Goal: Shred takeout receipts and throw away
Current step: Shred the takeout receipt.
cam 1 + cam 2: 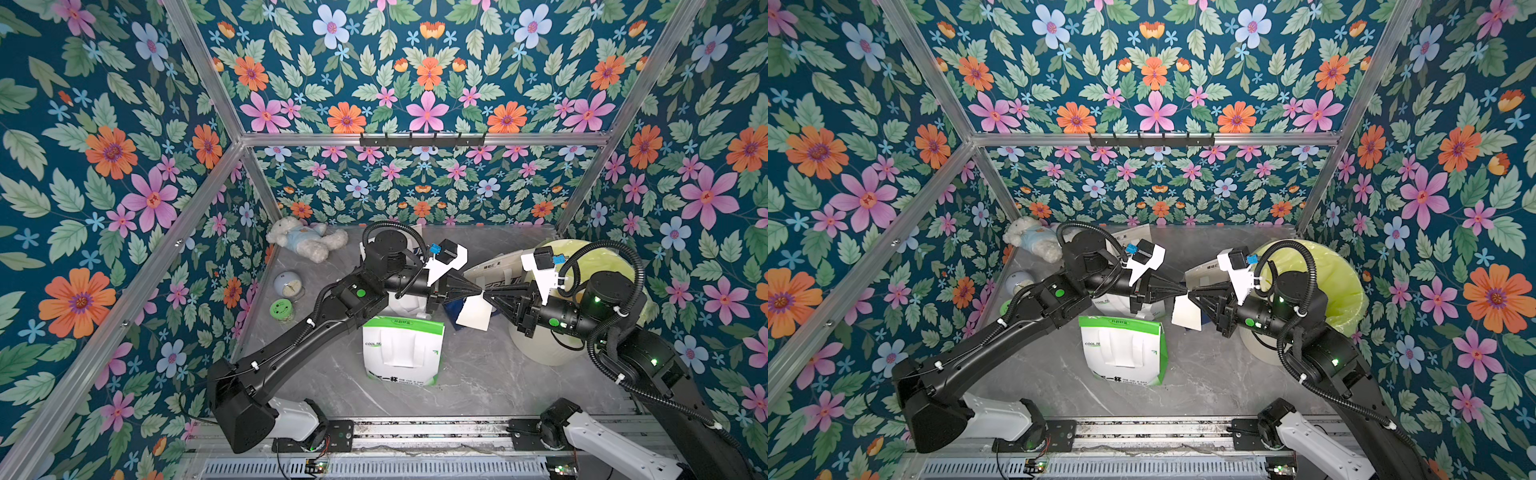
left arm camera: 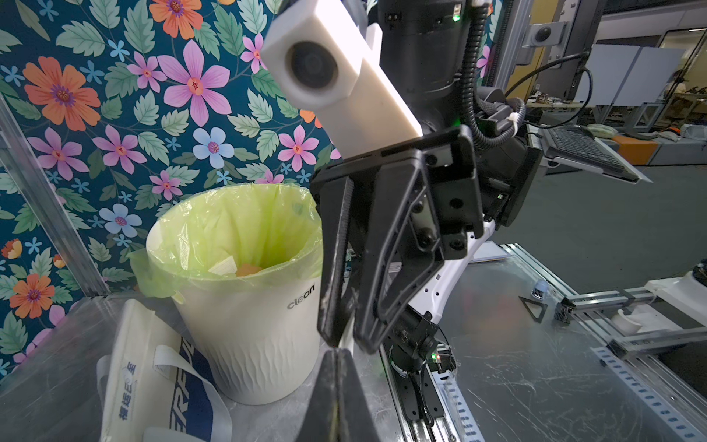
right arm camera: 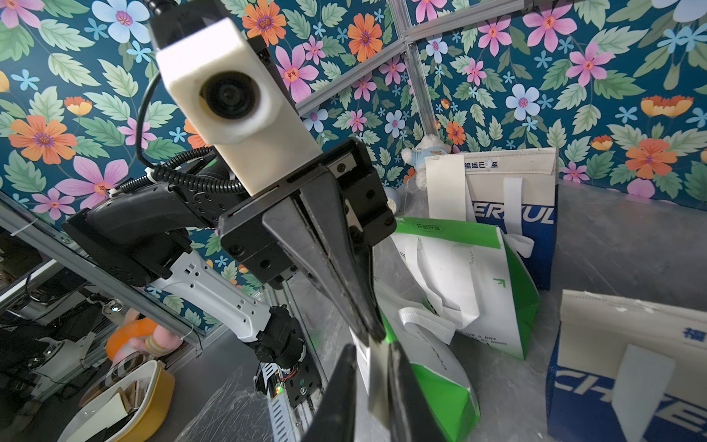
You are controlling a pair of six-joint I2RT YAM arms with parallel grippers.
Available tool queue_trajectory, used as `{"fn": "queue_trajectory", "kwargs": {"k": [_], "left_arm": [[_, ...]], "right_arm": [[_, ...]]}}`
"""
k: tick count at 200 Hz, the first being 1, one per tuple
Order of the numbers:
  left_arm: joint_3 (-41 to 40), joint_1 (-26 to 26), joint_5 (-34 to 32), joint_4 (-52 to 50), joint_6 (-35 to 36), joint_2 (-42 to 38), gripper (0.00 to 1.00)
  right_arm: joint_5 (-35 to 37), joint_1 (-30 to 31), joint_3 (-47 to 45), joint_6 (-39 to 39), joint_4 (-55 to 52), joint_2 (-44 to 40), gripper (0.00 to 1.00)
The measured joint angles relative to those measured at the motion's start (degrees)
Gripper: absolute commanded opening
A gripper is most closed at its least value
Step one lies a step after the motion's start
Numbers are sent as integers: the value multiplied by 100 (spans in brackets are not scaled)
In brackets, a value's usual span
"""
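Note:
One takeout receipt (image 1: 473, 313) (image 1: 1185, 313), a plain white sheet, hangs in the air over the middle of the table. Both grippers meet tip to tip at its top edge. My left gripper (image 1: 478, 292) (image 1: 1183, 289) is shut on that edge; in the left wrist view its jaws (image 2: 336, 356) are pressed together with a thin paper edge between them. My right gripper (image 1: 487, 294) (image 1: 1191, 295) is part open around the same sheet (image 3: 378, 379), which fills the narrow space between its fingers (image 3: 373, 348). Another plain white sheet (image 3: 445, 187) stands against the upright blue-and-white bag.
A white bin with a green liner (image 1: 582, 257) (image 2: 237, 229) stands at the right, under the right arm. A green-and-white bag (image 1: 401, 353) stands in front of the sheet. Blue-and-white bags lie behind (image 1: 494, 274) (image 3: 512, 183). A teddy (image 1: 305, 241) and two jars (image 1: 289, 286) sit at the far left.

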Motion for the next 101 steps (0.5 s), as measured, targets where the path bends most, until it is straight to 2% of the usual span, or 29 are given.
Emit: {"fn": "queue_trajectory", "kwargs": {"k": [44, 101], "left_arm": [[0, -22, -7, 0, 2, 0, 0], [-17, -26, -63, -4, 42, 0, 0]], "right_arm": [[2, 0, -11, 0, 4, -11, 12], [105, 0, -17, 0, 11, -114, 17]]}}
